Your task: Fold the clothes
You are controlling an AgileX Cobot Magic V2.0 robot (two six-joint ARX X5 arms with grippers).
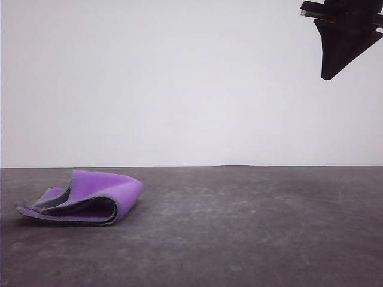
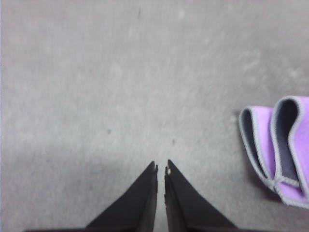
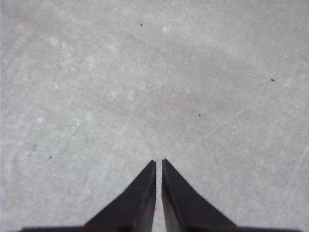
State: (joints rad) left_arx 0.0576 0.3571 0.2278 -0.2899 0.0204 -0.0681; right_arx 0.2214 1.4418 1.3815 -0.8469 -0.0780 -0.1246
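Note:
The clothes (image 1: pixel 90 200) are one small thick cloth, folded over on itself on the grey table at the front left, purple face outward with a grey stitched edge. Its looped folds (image 2: pixel 280 145) also show at the side of the left wrist view. My left gripper (image 2: pixel 161 166) is shut, with nothing in it, above bare table beside the cloth and apart from it. High at the far right, my right gripper (image 1: pixel 328 75) hangs well above the table, fingers pointing down. In the right wrist view the right gripper (image 3: pixel 159 162) is shut and holds nothing.
The dark grey table (image 1: pixel 251 227) stretches across the front view to a plain white wall (image 1: pixel 179 84). Small specks and faint scratches mark the table surface (image 3: pixel 199 115) under the right gripper.

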